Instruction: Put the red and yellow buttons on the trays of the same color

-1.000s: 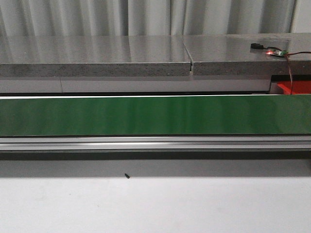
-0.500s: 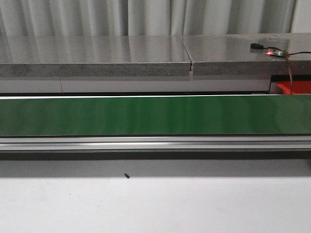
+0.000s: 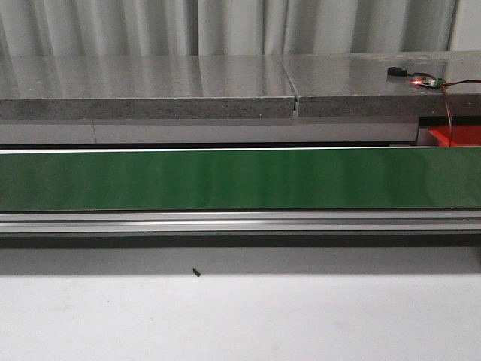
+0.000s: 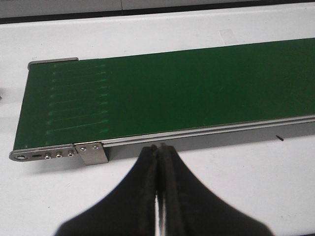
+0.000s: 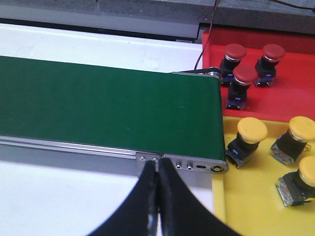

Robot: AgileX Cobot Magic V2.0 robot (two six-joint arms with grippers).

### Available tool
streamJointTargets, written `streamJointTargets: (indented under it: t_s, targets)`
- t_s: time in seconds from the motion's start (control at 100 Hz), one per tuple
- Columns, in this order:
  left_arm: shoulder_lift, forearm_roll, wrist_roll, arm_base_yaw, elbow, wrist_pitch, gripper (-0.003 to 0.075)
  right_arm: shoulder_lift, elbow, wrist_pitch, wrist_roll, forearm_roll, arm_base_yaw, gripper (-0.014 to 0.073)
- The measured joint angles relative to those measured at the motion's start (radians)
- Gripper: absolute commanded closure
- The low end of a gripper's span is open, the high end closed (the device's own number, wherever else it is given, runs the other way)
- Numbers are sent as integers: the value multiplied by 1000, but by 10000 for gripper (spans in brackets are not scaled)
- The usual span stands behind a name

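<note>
Red mushroom-head buttons [image 5: 244, 78], three of them, stand on the glossy red plastic tray [image 5: 290, 93] past the belt's end, and three yellow-capped buttons [image 5: 252, 130] sit on the yellow tray [image 5: 256, 196] beside it, so sorting looks well advanced. Only the right gripper has shifted over the last second: the long green conveyor belt [image 3: 225, 179] stays bare, so both arms seem to be waiting for the next piece. The black left gripper [image 4: 158, 150] and black right gripper [image 5: 157, 167] hover near the belt's metal rail, fingers clenched and empty, and a small dark speck [image 3: 196, 273] lies on the white table [image 3: 240, 323].
</note>
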Motion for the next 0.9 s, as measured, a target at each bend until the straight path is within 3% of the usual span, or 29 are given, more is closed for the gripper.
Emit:
streamJointTargets:
  t_s: [0.9]
  targets:
    - [0,0,0,0,0,0,738,-48,14,11,-1,1,0,710]
